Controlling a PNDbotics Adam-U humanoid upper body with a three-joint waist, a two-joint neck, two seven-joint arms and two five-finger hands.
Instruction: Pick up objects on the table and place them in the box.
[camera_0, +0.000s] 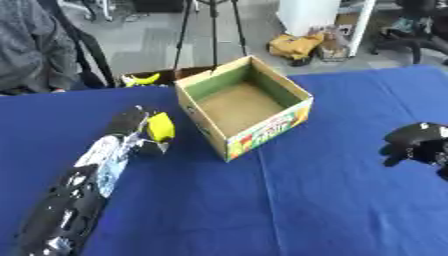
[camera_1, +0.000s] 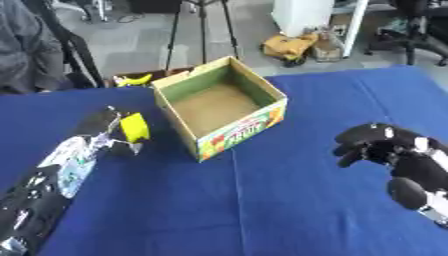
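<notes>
An open cardboard box (camera_0: 244, 102) with a printed front stands on the blue table, and its inside looks bare. My left hand (camera_0: 136, 127) reaches in from the lower left, just left of the box, shut on a small yellow object (camera_0: 161, 126). The object sits beside the box's left wall, outside it. My right hand (camera_1: 378, 145) hangs at the right, well clear of the box, fingers open and holding nothing.
The blue tablecloth (camera_0: 289, 200) covers the whole table. A yellow banana-like thing (camera_0: 143, 79) lies beyond the table's far edge to the left of the box. A person sits at the far left. Tripod legs and floor clutter lie beyond.
</notes>
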